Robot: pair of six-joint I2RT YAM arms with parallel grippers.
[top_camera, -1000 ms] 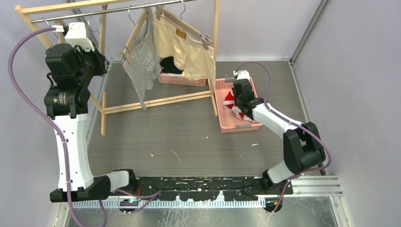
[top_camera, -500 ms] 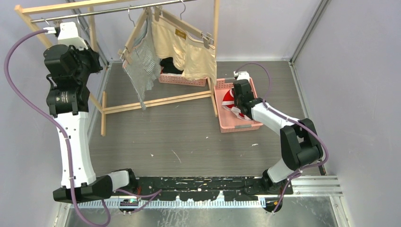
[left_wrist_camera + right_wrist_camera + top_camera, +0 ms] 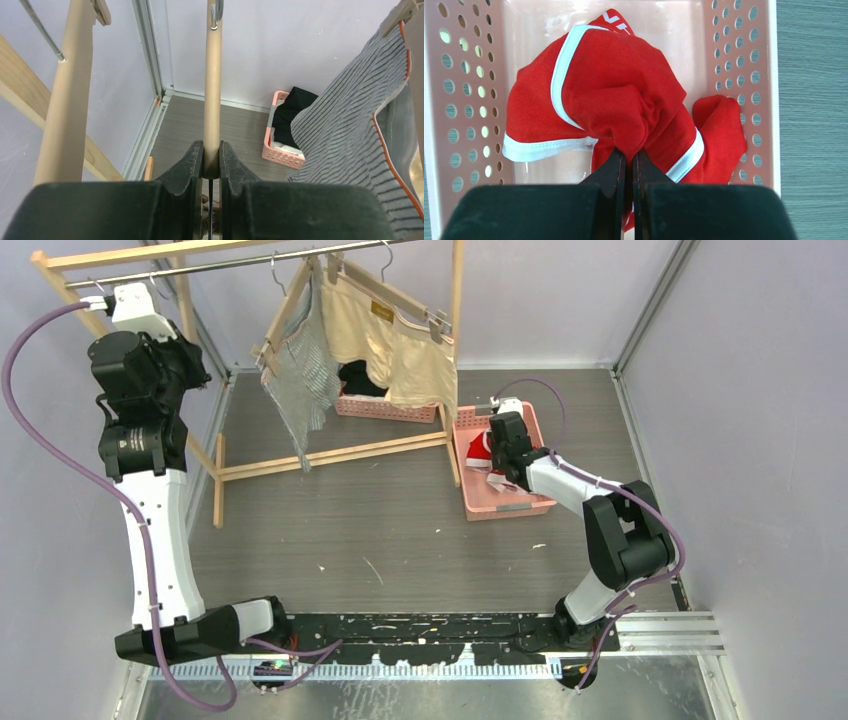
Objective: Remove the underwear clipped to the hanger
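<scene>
At the left end of the wooden rack (image 3: pixel 330 455), my left pincer (image 3: pixel 211 150) is closed tight on the round wooden bar (image 3: pixel 212 100) of an empty hanger, one finger flat against each side. From above, my own black wrist hides this grip. A second pale hanger (image 3: pixel 65 100) and a slanted plank (image 3: pixel 30 85) of the rack are left of the held hanger, both cut off at the picture edge.

Toward the rack's middle, the grey-and-white striped underwear (image 3: pixel 300 380) hangs from a wooden clip hanger (image 3: pixel 285 310) on the rack's metal rail (image 3: pixel 200 265). It is a soft, fine-striped knit with an orange edge, drooping to a point. Its right part runs out of my left wrist view. Just right of it on the same rail hangs the beige underwear (image 3: pixel 400 340), smooth and creased, with a small brown label at the waistband. The clips are too small to make out clearly.

Behind the rack, a pink perforated basket (image 3: pixel 385 408) holds black folded clothes (image 3: pixel 360 375), partly screened by the hanging pieces.

Just right of the rack's right leg sits a second pink basket (image 3: pixel 734 50), hard plastic with rows of round holes. The red underwear (image 3: pixel 614 100), white-trimmed and bunched, is inside it, off the rack. My right pincer (image 3: pixel 626 160) is shut, pinching a fold of that red cloth. From above, my right wrist covers most of it.
</scene>
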